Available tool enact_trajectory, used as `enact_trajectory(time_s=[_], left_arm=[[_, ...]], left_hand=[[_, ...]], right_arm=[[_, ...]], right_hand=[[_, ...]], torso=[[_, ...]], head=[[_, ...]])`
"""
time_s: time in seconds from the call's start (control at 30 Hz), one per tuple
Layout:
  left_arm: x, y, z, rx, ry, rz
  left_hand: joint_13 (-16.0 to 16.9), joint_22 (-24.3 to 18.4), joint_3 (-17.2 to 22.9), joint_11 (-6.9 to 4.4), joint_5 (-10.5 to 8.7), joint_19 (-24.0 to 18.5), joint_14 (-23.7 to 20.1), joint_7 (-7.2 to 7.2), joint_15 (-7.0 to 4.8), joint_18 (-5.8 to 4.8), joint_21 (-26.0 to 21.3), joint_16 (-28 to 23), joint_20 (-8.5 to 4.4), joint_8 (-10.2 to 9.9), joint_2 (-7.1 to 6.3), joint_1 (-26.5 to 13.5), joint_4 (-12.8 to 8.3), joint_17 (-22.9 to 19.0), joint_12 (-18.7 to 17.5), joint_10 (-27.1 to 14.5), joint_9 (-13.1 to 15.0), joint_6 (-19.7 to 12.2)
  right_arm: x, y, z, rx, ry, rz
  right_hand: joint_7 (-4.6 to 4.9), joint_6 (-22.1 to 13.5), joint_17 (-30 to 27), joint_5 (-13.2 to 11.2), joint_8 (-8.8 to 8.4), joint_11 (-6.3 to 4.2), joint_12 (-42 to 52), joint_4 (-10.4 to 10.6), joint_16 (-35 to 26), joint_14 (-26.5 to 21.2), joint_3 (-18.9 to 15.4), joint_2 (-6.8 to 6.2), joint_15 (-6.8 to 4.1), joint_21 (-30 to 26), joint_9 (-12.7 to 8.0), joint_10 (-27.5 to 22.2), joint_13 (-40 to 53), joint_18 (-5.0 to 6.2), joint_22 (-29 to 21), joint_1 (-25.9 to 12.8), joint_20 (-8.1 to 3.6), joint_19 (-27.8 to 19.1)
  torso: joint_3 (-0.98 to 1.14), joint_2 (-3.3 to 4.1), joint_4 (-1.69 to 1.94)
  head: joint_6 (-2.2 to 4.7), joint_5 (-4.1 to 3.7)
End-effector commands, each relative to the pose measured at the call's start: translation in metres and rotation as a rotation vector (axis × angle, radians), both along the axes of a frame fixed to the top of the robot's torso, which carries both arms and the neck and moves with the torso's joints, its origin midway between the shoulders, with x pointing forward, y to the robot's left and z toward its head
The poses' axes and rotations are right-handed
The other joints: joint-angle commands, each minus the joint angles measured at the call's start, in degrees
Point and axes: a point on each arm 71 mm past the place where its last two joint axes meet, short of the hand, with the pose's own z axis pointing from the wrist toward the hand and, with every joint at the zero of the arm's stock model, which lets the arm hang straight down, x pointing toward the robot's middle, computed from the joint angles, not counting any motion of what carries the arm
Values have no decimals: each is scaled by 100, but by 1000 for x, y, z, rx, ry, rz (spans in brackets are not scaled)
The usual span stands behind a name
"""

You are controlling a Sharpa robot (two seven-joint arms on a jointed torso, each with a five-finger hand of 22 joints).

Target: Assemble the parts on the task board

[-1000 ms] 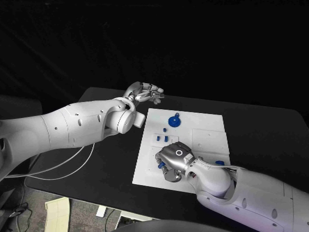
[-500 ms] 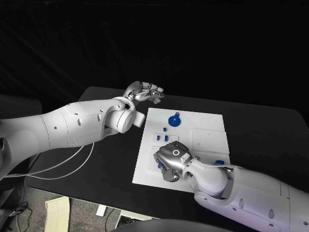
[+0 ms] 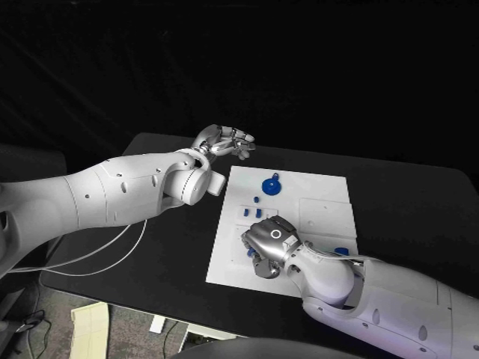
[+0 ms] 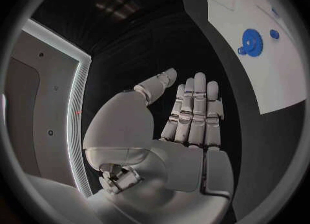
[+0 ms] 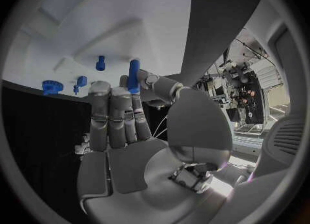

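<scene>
Two hands show in the head view: left hand (image 3: 227, 141) hangs empty, fingers apart, above the surface (image 3: 412, 202) upper left of the board (image 3: 315, 196); right hand (image 3: 268, 247) sits at the board's lower part. Right wrist view: it pinches a blue peg (image 5: 133, 75).

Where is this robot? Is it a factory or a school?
Probably a robot test lab. A black table bears a white task board with small blue parts, all against black curtains. The right hand pinches a blue peg.
</scene>
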Motion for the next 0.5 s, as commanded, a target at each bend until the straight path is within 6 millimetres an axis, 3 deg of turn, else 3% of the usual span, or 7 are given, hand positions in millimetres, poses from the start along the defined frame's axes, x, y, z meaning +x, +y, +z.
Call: enact_trajectory(time_s=[0.03, 0.5], left_arm=[[0, -2, 2, -4, -9, -17], [-1, -3, 2, -5, -9, -19]], left_hand=[[-6, 6, -32, 9, -29, 28, 51, -16, 2, 61, -20, -37, 6, 27, 37, 0, 0, 10, 28, -6, -6, -39], [-8, 9, -31, 9, -28, 28, 52, -16, 2, 62, -24, -44, 5, 28, 37, 4, 0, 18, 28, -6, -9, -40]], right_arm=[[1, 0, 1, -6, -19, -7], [4, 2, -2, -43, -1, -5]], right_hand=[[11, 44, -5, 8, 42, -105, 39, 5, 39, -17, 35, -71, -55, 28, 22, 466, 35, 484, 103, 8, -40, 4], [9, 47, -6, 11, 44, -108, 48, 10, 45, -17, 49, -78, -59, 32, 34, 463, 69, 484, 104, 5, -42, 6]], torso=[[1, 0, 0], [5, 3, -2]], head=[[-7, 13], [-29, 35]])
